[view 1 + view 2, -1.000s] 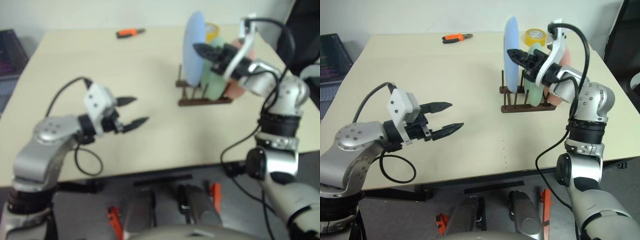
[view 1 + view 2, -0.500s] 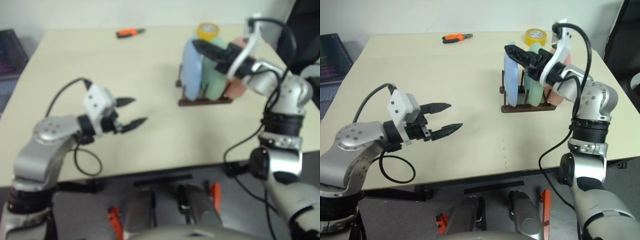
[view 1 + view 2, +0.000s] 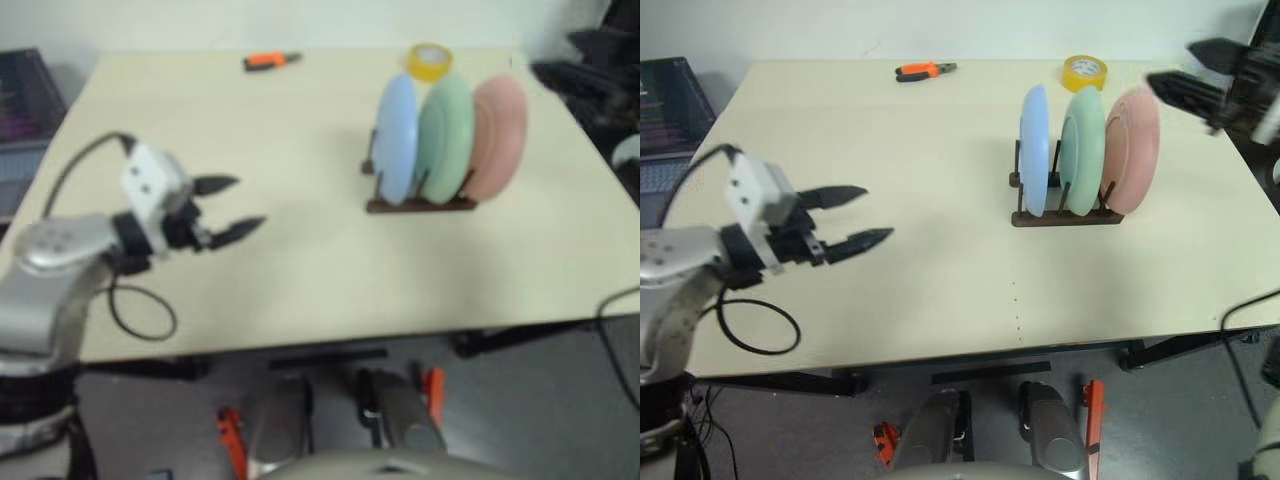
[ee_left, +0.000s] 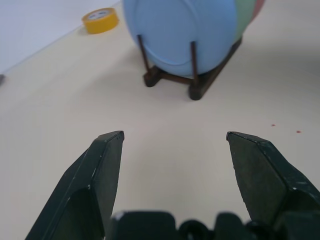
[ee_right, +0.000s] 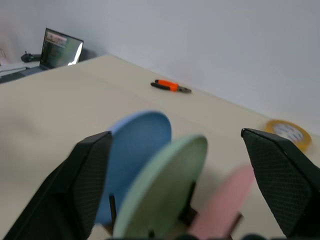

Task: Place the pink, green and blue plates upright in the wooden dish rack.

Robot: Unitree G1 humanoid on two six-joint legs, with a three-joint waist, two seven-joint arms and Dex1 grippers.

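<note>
All three plates stand upright in the wooden dish rack, side by side between its thin pegs: the blue plate at the rack's left end, the green plate in the middle, the pink plate at the right end. They lean close to one another, faces turned sideways across the table.

The right gripper hangs in the air above and to the right of the pink plate, clear of it, its two black fingers spread wide with nothing between them. From its own wrist camera the three plates sit below and ahead of the fingers, blue farthest, pink nearest (the pink one is blurred there). Beyond the rack from this gripper lie a roll of yellow tape, just behind the green plate, and orange-handled pliers farther off toward the table's back edge.

The left gripper hovers over the left part of the table, well apart from the rack, pointing toward it. Its fingers are also parted and empty. Through its wrist camera the blue plate faces it straight ahead, resting between two pegs on the rack's base rails, with slivers of green and pink showing behind its edge and the tape roll off to one side.

A laptop sits beyond the table's left edge, behind the left gripper.
</note>
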